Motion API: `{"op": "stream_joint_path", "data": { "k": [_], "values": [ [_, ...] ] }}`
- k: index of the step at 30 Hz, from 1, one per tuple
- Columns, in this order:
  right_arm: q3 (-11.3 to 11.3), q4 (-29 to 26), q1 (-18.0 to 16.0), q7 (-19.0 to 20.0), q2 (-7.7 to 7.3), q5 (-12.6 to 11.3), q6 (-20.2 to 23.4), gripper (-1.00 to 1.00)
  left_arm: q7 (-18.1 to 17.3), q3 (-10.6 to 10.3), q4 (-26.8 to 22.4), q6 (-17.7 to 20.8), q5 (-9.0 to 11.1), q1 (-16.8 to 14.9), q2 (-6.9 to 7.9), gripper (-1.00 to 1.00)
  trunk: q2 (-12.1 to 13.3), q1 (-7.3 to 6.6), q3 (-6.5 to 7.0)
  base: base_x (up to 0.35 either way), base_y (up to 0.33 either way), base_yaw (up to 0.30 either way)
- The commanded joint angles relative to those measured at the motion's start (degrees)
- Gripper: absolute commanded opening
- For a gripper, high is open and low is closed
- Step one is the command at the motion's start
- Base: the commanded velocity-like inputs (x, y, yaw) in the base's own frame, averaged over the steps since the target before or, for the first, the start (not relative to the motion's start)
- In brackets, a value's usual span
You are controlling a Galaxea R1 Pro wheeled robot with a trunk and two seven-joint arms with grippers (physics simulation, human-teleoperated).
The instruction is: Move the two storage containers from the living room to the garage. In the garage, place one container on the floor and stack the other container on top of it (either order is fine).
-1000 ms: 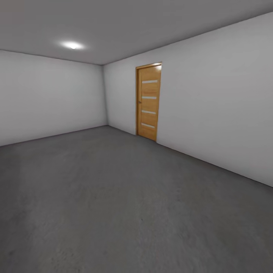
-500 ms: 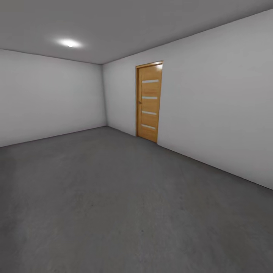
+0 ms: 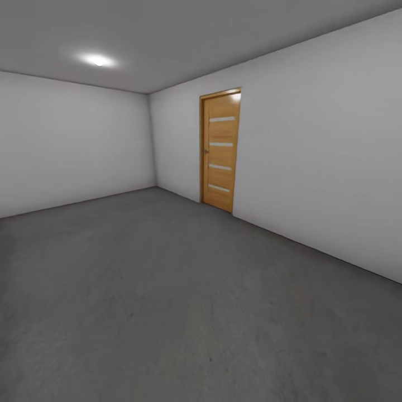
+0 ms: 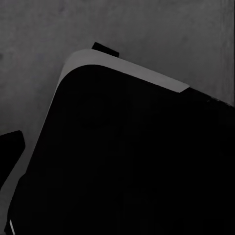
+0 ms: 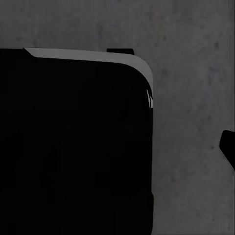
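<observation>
End effector cameras on both arms look down at the floor (image 4: 161, 29), and each has a big black rounded shape (image 4: 127, 161) in front of it, which I think is part of the robot's own body. A small black piece (image 4: 10, 154) sits at the edge of the left wrist view and another (image 5: 228, 147) at the edge of the right wrist view. They may be fingertips, but I cannot tell how far open either end effector is, or if it holds anything. I also cannot tell where the 2 storage containers are from these pictures. From the head view, the dark grey floor spreads out wide. With plain pale walls (image 3: 324, 156) too, this looks like the garage. A wooden door (image 3: 220, 151) with 4 pale strips stands shut in the right wall, near the far corner. A ceiling light (image 3: 97, 60) glows past it. I think bins like these would be light and a bit bendy, with thin walls that could slip or flex if pinched hard. A good hold would be over the top edge of 1 wall, near its middle, kept level. Against the picture from 1 second ago, the door looks a bit bigger and the light sits further left. The whole view shifted, so the camera moved, not the room.
</observation>
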Motion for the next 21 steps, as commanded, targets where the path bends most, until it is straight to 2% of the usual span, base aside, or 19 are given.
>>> {"op": "stream_joint_path", "data": {
  "k": [1,21],
  "values": [
    [0.03,0.03,-0.01,-0.07,0.00,-0.02,-0.22,1.00,-0.09,0.44,-0.01,-0.12,-0.01,-0.01,-0.03,1.00,-0.02,0.03,-0.04,0.324,0.000,0.000],
    [0.03,0.04,-0.01,-0.07,0.00,-0.02,-0.22,1.00,-0.09,0.44,0.00,-0.11,-0.07,-0.01,-0.06,1.00,-0.02,0.03,-0.04,0.324,0.000,0.000]
  ]
}}
